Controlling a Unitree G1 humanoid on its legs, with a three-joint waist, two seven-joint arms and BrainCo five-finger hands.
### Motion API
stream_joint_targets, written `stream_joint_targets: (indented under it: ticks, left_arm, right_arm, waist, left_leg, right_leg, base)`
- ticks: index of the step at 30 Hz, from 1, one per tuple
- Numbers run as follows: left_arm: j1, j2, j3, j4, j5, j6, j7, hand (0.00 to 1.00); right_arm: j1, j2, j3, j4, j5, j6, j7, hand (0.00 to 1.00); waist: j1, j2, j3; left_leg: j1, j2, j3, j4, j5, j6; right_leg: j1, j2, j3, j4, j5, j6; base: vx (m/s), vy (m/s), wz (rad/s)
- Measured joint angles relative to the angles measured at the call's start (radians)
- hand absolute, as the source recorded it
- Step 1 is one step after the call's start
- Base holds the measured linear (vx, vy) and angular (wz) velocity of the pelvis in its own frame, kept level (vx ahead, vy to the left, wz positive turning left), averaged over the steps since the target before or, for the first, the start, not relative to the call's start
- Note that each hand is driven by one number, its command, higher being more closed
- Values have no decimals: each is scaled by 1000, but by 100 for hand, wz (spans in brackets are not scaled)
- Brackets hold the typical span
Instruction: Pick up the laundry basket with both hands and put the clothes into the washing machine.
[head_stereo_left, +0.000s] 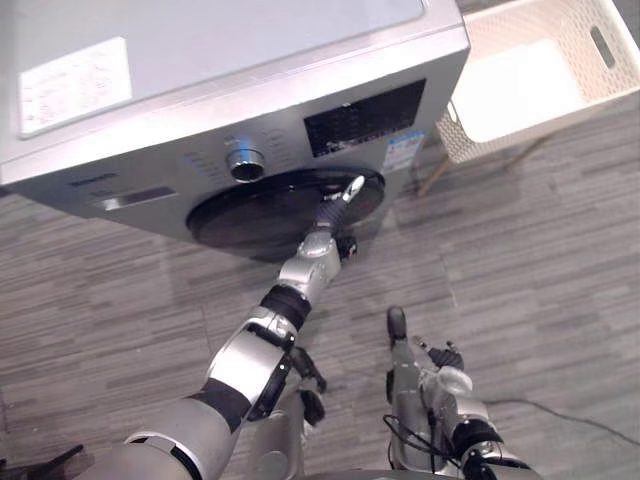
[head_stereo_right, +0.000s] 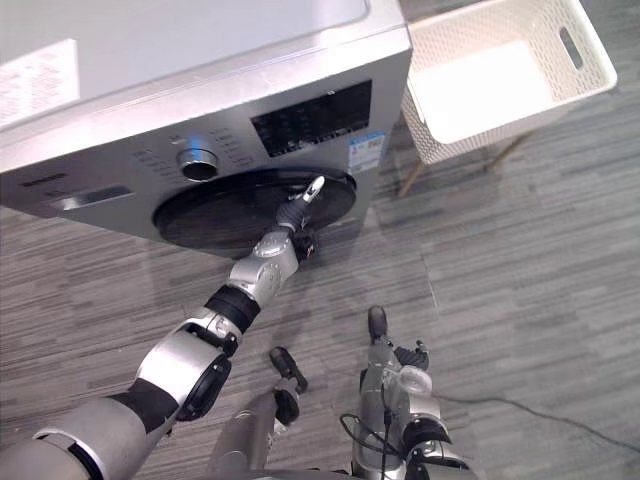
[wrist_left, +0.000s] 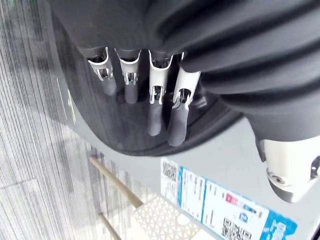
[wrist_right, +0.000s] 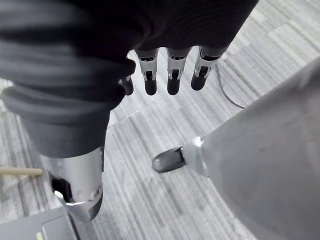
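Note:
The silver washing machine (head_stereo_left: 200, 100) stands ahead, its dark round door (head_stereo_left: 250, 215) flat against the front. My left hand (head_stereo_left: 335, 205) reaches to the door's right rim. Its straight fingers (wrist_left: 157, 100) lie against the dark glass and are open. The white perforated laundry basket (head_stereo_left: 470, 140) rests on wooden legs to the right of the machine, its inside looking bare and white. My right hand (head_stereo_left: 402, 350) hangs low near my body above the floor, its relaxed fingers (wrist_right: 172, 75) holding nothing.
A silver knob (head_stereo_left: 245, 162) and a dark control panel (head_stereo_left: 365, 118) sit above the door. A blue and white label (wrist_left: 220, 195) is stuck beside the door. Grey striped flooring (head_stereo_left: 520, 260) spreads to the right below the basket.

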Motion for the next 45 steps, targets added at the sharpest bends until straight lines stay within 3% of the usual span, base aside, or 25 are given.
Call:
stream_joint_targets:
  ticks: [3,6,9,11,16,20,23,25,28,30,31,32,33,34,35,36,37,38,40,44,45]
  left_arm:
    - [1,-7,8,-3,4,0,-11,0]
    - [96,-8,-15,-133,70,-24,-29,0]
    - [260,-8,-63,-281,127,-72,-45,0]
    - [417,6,-92,-354,171,-95,-71,0]
    - [752,88,-69,-342,236,-100,-142,0]
    - [857,119,66,-216,265,-82,-177,0]
    - [893,167,140,-145,277,-76,-176,0]
    - [897,178,210,-77,297,-74,-173,0]
    - [931,187,311,24,346,-69,-134,0]
    - [977,191,352,46,379,-65,-129,0]
    - [1012,194,389,55,395,-61,-124,0]
    - [1041,203,417,53,395,-54,-112,0]
    - [1057,209,427,52,395,-51,-109,0]
    - [1109,215,430,49,395,-47,-105,0]
    - [1128,223,429,48,395,-45,-96,0]
    - [1126,226,428,43,395,-45,-91,0]
    - [1112,229,431,38,395,-45,-90,0]
    - [1104,227,435,30,395,-46,-89,0]
    - [1090,210,455,21,393,-47,-90,0]
    - [1041,166,459,15,393,-51,-92,0]
    - [1035,154,461,3,393,-64,-93,0]
  right_arm:
    - [3,0,6,-40,0,-18,6,0]
    - [2,0,14,-69,0,-27,10,0]
    - [18,-2,13,-67,0,-20,26,0]
    - [39,-4,14,-66,-1,-16,32,0]
    - [35,-35,36,4,-29,-14,65,0]
    - [11,-71,53,103,-58,-14,95,0]
    - [-16,-89,50,151,-66,-14,95,0]
    - [-35,-96,52,170,-66,-15,103,0]
    - [-31,-81,61,169,-76,-27,132,0]
    - [-24,-84,59,169,-88,-36,156,0]
    - [-7,-87,60,168,-120,-37,161,0]
    - [28,-82,66,164,-143,-38,161,0]
    - [53,-84,72,157,-147,-38,162,0]
    - [120,-102,95,121,-156,-37,163,0]
    - [152,-108,103,111,-161,-35,164,0]
    - [159,-105,103,112,-166,-34,167,0]
    - [170,-97,103,112,-170,-35,180,0]
    - [172,-89,114,111,-175,-40,184,0]
    - [174,-86,128,96,-175,-51,192,0]
    - [178,-93,123,60,-175,-56,204,0]
    - [178,-97,121,61,-175,-54,204,0]
  waist:
    - [7,0,0]
    - [15,0,0]
    - [48,1,-2]
    - [86,-1,-31]
    - [125,-8,-132]
    - [149,-8,-139]
    - [153,-13,-142]
    - [178,-14,-142]
    - [201,-26,-149]
    - [203,-32,-149]
    - [205,-51,-151]
    - [201,-95,-151]
    - [204,-99,-156]
    - [207,-82,-174]
    - [193,-95,-178]
    - [189,-100,-176]
    - [183,-90,-170]
    - [183,-95,-171]
    - [169,-99,-171]
    - [146,-84,-162]
    - [144,-81,-159]
  left_leg:
    - [-18,13,-16,33,-15,2]
    - [-28,20,-52,50,-14,4]
    - [7,26,-106,55,-11,-1]
    - [51,24,-149,31,-11,-3]
    - [116,-2,-212,-49,36,-26]
    - [98,-30,-332,-53,70,-23]
    - [49,-63,-287,-56,142,24]
    - [34,-65,-193,-56,156,42]
    - [37,-80,-205,-70,151,48]
    - [42,-89,-206,-64,116,83]
    - [37,-102,-199,-42,85,100]
    - [8,-105,-177,107,23,144]
    - [-9,-96,-169,242,-43,152]
    - [-14,-74,-177,338,-176,118]
    - [-1,-97,-229,359,-238,135]
    - [2,-110,-255,355,-244,146]
    - [11,-133,-322,332,-244,150]
    - [38,-156,-382,297,-228,161]
    - [81,-196,-450,253,-215,166]
    - [175,-292,-598,199,-212,161]
    - [223,-321,-666,184,-216,159]
  right_leg:
    - [0,4,-13,7,-1,-1]
    - [10,3,-48,17,-9,-8]
    - [73,4,-109,52,-53,-17]
    - [123,-6,-164,110,-114,-21]
    - [218,-29,-282,130,-179,-11]
    - [331,-45,-441,79,-185,-4]
    - [389,-86,-592,71,-192,5]
    - [416,-89,-653,69,-195,9]
    - [455,-85,-688,60,-213,15]
    - [461,-93,-699,84,-238,27]
    - [460,-122,-710,127,-277,40]
    - [452,-175,-721,190,-301,55]
    - [460,-196,-722,238,-327,52]
    - [458,-199,-698,366,-378,-11]
    - [382,-242,-549,574,-380,-96]
    - [322,-244,-457,666,-374,-115]
    - [241,-176,-319,766,-408,-94]
    - [186,-91,-239,797,-441,-88]
    - [119,6,-163,748,-460,-73]
    - [6,102,-45,508,-412,-28]
    - [5,111,6,407,-336,-56]
  base:
    - [-18,-9,8]
    - [-17,-19,25]
    - [17,-15,50]
    - [19,-19,66]
    - [126,-24,73]
    - [90,15,112]
    - [8,83,149]
    - [-59,141,82]
    - [-59,77,61]
    - [-69,116,30]
    - [-11,201,46]
    - [19,163,49]
    - [145,157,55]
    - [132,176,70]
    - [176,205,88]
    - [136,146,119]
    - [194,109,128]
    - [196,90,127]
    - [216,49,117]
    - [358,-3,164]
    - [393,-88,159]
